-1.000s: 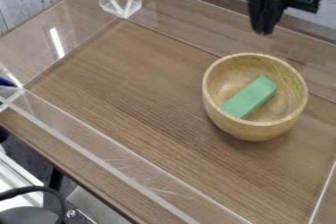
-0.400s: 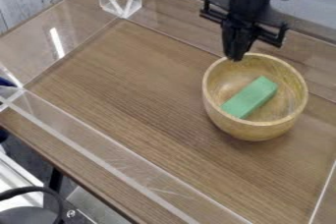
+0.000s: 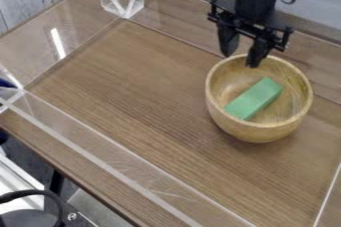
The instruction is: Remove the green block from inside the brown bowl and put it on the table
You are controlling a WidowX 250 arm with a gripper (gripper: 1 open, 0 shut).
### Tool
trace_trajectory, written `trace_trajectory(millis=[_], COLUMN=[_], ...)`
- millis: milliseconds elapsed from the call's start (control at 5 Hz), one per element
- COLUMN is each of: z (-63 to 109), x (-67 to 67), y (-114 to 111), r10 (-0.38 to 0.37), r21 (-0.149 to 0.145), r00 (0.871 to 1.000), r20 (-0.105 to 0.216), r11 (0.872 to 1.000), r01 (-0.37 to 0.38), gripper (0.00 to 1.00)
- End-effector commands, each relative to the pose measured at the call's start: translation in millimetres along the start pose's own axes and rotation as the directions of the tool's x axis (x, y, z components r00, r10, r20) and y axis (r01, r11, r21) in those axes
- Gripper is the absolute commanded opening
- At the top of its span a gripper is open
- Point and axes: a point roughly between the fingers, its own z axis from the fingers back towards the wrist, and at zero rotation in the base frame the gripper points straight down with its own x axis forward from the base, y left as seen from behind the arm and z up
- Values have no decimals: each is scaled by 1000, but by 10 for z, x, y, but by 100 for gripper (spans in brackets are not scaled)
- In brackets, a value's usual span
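Fingers (image 3: 253, 58) now stand spread wide with nothing in their hold, parted since the earlier frame and lowered to the twelve o'clock rim of the brown bowl (image 3: 214, 94). Inside it lies the green block (image 3: 253, 99), slanting from one toward seven o'clock, the bowl resting on the table (image 3: 134, 82).

Green block (image 3: 253, 100) inside the brown bowl (image 3: 258, 121)

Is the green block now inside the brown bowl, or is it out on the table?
Inside. The green block lies within the walls of the brown bowl, on its floor.
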Motion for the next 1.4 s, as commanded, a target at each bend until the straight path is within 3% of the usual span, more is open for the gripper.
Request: trace_trajectory(millis=[0, 400, 800, 1200], z=[92, -23, -105, -205], x=[243, 280, 268, 251], y=[18, -83, -112, -117], r10=[11, -22, 11, 26], r21=[-13, 11, -2, -28], r00=[997, 999, 1000, 999], r20=[79, 40, -12, -35], r11=[1000, 1000, 1000, 999], r01=[-10, 22, -11, -27], gripper=[100, 100, 100, 100])
